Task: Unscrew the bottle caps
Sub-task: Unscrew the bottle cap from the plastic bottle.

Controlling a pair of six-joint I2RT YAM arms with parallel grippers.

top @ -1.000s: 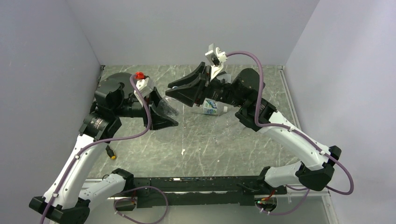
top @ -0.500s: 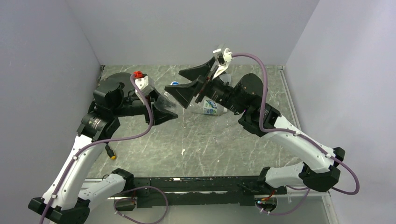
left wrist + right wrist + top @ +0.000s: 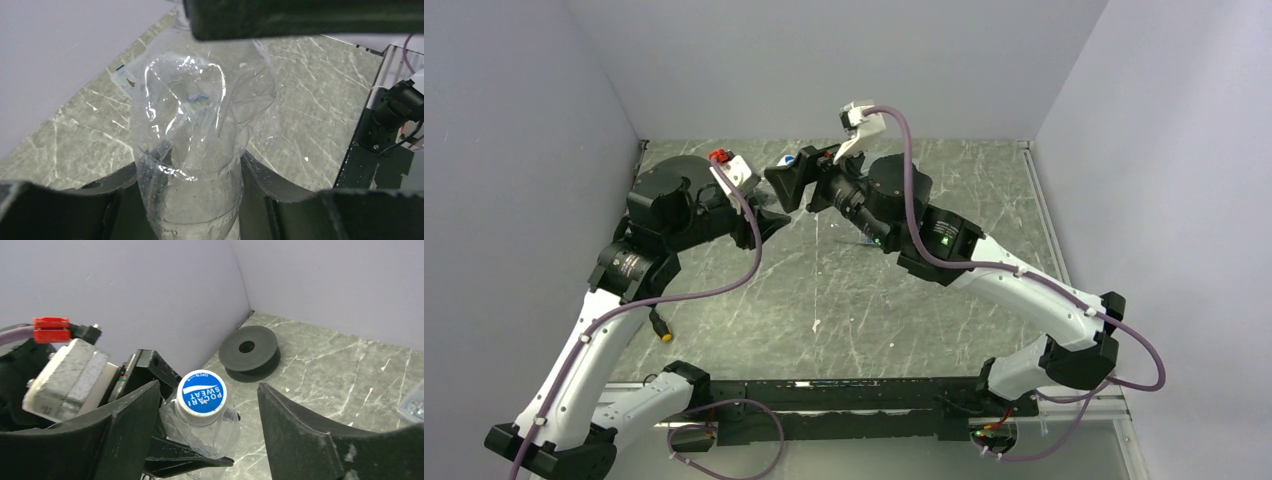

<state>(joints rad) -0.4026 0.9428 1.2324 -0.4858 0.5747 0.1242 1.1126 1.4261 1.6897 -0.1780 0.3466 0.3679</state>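
Observation:
A clear, crumpled bottle point(image 3: 192, 150) stands between the jaws of my left gripper point(image 3: 195, 190), which is shut on its lower body and holds it above the table. Its cap point(image 3: 202, 396) is white with a blue printed top and sits on the bottle neck. My right gripper point(image 3: 207, 435) is open and straddles the cap from the side. Its left finger point(image 3: 125, 430) is close beside the cap and the right finger point(image 3: 305, 430) stands well apart. From above, the cap point(image 3: 787, 159) shows as a blue spot where my left gripper point(image 3: 767, 215) and right gripper point(image 3: 796, 182) meet.
A black round disc point(image 3: 248, 347) lies in the back left corner by the walls. A clear plastic object point(image 3: 415, 405) shows at the right edge of the right wrist view. The black frame point(image 3: 370, 145) runs along the table's near edge. A small labelled bottle is mostly hidden behind the right arm.
My right gripper has turned and come to the bottle top, its jaws now spread around the cap. The left gripper has kept its hold and shifted the bottle slightly back and left.

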